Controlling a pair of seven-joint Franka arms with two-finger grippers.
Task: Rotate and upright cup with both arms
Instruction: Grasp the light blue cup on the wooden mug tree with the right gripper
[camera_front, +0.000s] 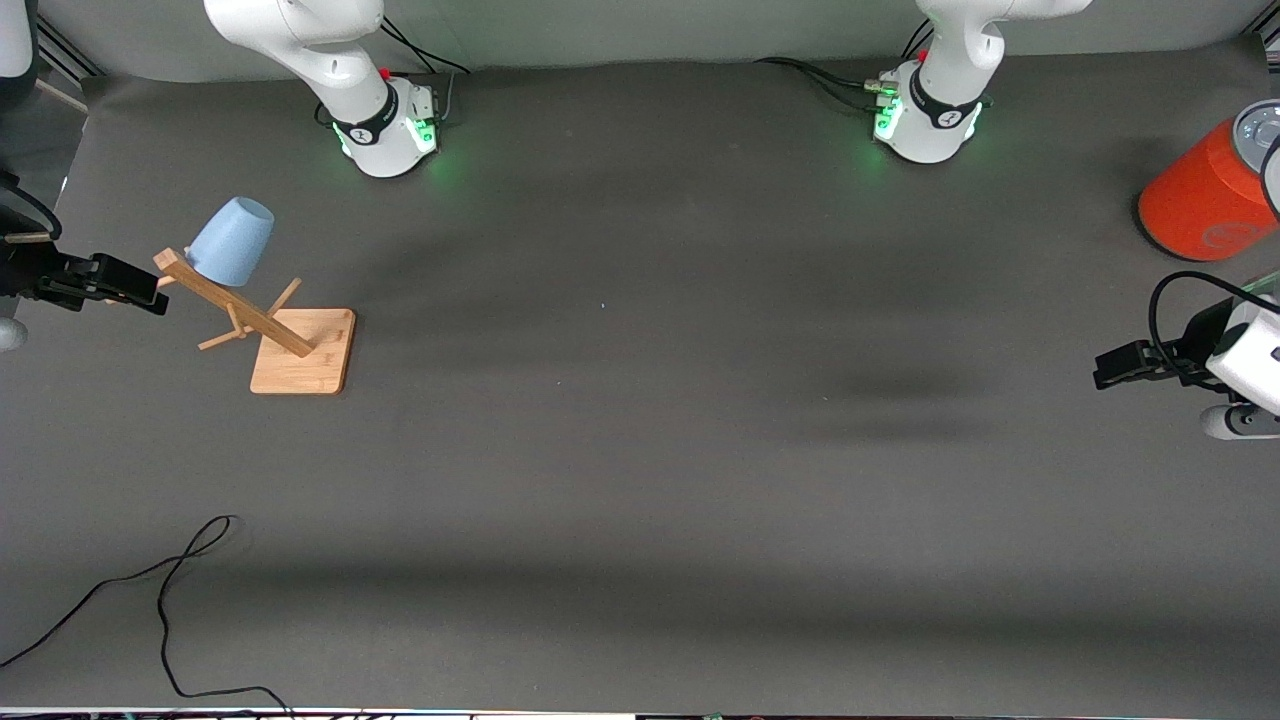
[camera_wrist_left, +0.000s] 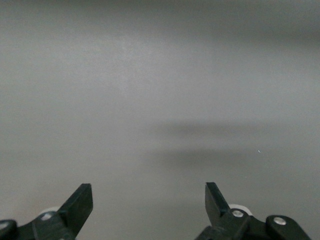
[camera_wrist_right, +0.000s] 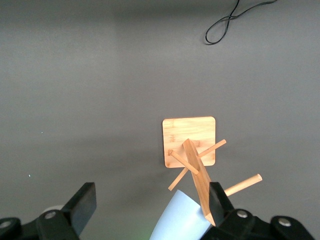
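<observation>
The cup (camera_front: 232, 241) hangs mouth-down on a peg of the rack (camera_front: 300, 352), which stands at the right arm's end of the table (camera_front: 640, 450). The right gripper (camera_front: 150, 290) hovers just beside the rack's top, jaws wide, with the cup under it. The left gripper (camera_front: 1105, 370) hovers wide over bare table at the left arm's end, near the canister (camera_front: 1205, 195), well apart from the cup. A cable (camera_front: 170, 590) lies nearer the camera than the rack.

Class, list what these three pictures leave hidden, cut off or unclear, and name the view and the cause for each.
- Cup mouth: front view, it sits inverted on the rack.
- Cup lower part: right wrist view, cut off by the edge.
- Canister: front view, cut by the edge.
- Left pincer: left wrist view shows only fingertips and bare table.
</observation>
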